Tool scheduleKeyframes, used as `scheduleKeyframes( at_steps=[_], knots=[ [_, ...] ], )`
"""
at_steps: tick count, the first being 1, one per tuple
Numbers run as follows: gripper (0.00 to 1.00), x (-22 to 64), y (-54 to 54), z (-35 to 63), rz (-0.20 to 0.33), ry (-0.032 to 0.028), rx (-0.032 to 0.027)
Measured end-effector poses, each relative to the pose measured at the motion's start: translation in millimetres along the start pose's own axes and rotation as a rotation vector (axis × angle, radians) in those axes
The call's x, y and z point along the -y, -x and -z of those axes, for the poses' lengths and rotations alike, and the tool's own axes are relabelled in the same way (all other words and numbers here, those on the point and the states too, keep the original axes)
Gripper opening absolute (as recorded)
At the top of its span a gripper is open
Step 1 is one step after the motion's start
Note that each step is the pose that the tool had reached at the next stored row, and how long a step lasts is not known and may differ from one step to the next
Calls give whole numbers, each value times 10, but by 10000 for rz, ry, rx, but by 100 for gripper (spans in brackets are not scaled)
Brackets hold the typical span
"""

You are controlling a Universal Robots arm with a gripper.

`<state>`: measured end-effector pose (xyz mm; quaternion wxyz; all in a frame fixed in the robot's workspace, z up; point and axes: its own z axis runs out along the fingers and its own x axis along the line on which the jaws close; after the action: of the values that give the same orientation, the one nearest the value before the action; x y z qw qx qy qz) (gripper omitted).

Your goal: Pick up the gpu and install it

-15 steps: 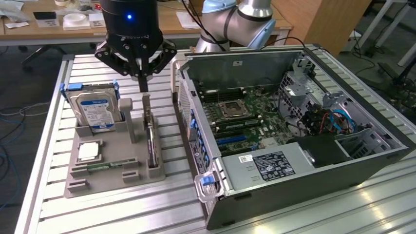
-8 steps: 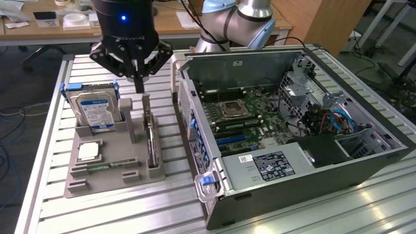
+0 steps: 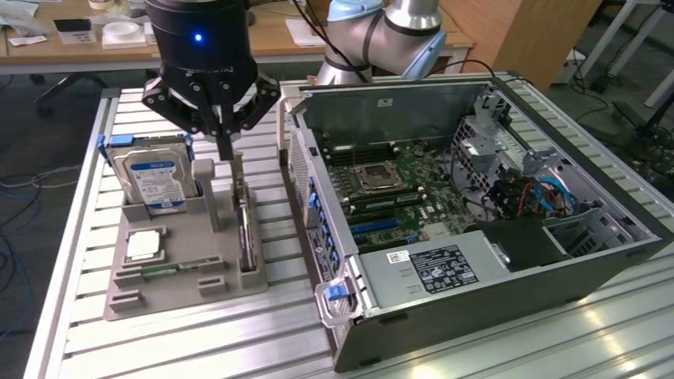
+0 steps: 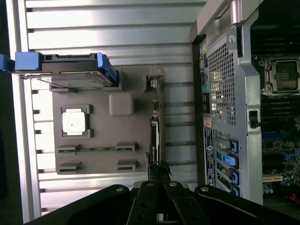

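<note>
In the exterior view the gripper (image 3: 223, 150) hangs over the grey tray (image 3: 158, 296) on the worktop (image 3: 211, 347). Its fingers are drawn tight together in the air above the gpu (image 3: 245, 229), which stands on edge in the tray's slot beside the open computer case (image 3: 506, 284). They are not pinching the card. A good pick likely needs a square bite on the card's top edge and a straight vertical pull, so the board does not bind in its slot or brush the grey post (image 3: 211, 189). The tray also holds an upright hard drive (image 3: 158, 180), a processor (image 3: 144, 245) and a memory stick (image 3: 174, 268). In the wrist view the gripper (image 4: 157, 174) overlaps one end of the gpu (image 4: 156, 131), seen edge-on, with the hard drive (image 4: 65, 70), processor (image 4: 74, 122) and memory stick (image 4: 96, 149) in their own recesses.
</note>
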<state>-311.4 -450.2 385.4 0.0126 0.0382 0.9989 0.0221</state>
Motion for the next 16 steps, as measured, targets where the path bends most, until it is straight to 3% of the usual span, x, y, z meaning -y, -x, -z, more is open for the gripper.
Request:
scheduleKeyframes(
  at_steps=[16],
  knots=[
    [11,13,-2,1,1,1,0]
  ],
)
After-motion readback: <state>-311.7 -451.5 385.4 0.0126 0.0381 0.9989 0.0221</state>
